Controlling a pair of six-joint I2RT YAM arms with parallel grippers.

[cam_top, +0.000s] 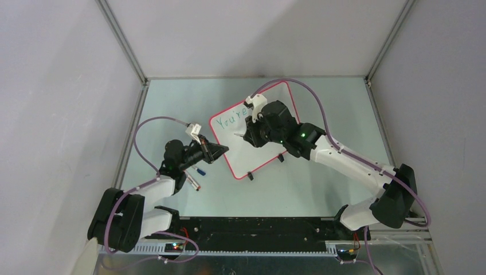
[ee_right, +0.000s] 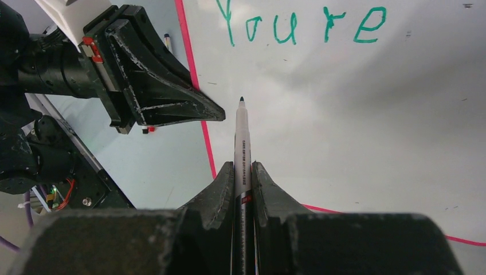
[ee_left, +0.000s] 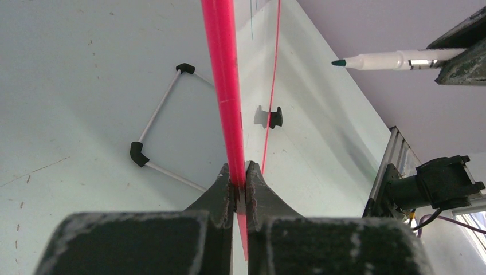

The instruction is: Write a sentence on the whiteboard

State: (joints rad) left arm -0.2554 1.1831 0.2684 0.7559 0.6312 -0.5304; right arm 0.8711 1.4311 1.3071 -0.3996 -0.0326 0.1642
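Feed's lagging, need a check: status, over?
Left jaws shut on board rim. Right jaws shut on marker, tip over board. Board reads "You're". Nothing in the way.

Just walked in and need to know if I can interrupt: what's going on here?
The left gripper steadies the whiteboard, jaws shut on its red rim. The right gripper has its jaws shut on a green-tipped marker, tip aimed at the board below the green "You're" already written. The sentence looks unfinished.
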